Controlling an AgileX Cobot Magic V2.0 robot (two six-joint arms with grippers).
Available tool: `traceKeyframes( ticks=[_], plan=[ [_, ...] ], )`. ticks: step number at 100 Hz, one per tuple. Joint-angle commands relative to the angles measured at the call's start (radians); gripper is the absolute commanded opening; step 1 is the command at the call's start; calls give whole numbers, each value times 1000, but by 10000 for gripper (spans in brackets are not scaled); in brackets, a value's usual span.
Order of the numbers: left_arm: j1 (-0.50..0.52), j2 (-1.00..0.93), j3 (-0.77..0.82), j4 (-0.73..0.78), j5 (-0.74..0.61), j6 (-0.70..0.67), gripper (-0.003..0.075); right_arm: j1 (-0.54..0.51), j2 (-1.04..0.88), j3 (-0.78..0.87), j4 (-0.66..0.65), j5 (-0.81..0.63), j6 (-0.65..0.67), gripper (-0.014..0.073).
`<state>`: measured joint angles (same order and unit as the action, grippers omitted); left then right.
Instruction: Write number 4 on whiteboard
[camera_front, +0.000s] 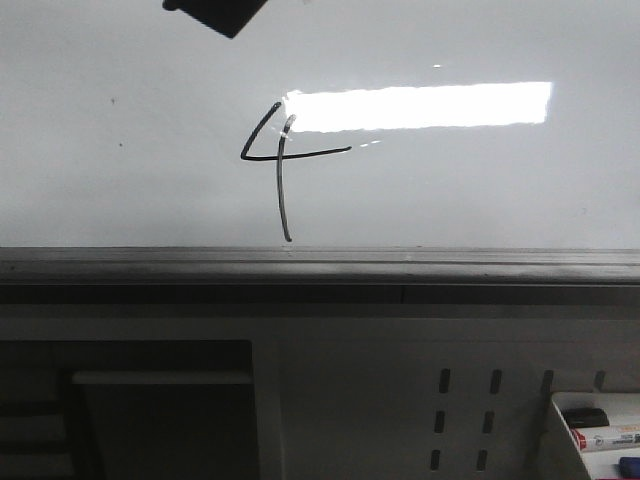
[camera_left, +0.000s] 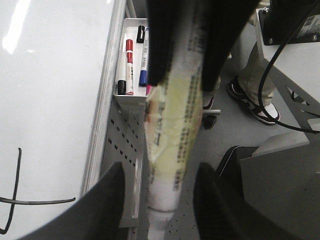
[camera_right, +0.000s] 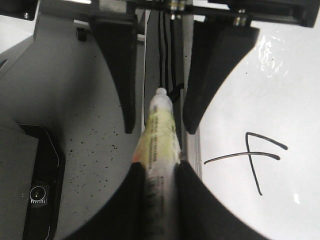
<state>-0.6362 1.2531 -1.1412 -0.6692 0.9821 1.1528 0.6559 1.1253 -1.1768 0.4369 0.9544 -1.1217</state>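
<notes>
The number 4 stands in thin black strokes on the whiteboard, just left of a bright reflection. It also shows as number 4 in the right wrist view and partly as number 4 in the left wrist view. Off the board's edge, my right gripper is shut on a white and yellow marker. My left gripper is open, its fingers on either side of that marker with gaps on both sides. Neither gripper touches the board.
A grey rail runs along the board's lower edge. Below it hangs a white perforated panel with a tray of red, black and blue markers. A person's shoes and a black box are on the speckled floor.
</notes>
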Motion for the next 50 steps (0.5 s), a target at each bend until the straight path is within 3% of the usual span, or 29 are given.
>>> traceKeyframes(
  ticks=[1, 25, 50],
  plan=[
    [-7, -17, -33, -40, -29, 8, 200, 1, -18, -34, 19, -40, -11, -37],
    [-7, -17, -33, -40, -29, 8, 41, 1, -18, -34, 19, -40, -11, -37],
    [-7, -17, -33, -44, -32, 8, -20, 1, -18, -34, 19, -39, -11, -36]
  ],
)
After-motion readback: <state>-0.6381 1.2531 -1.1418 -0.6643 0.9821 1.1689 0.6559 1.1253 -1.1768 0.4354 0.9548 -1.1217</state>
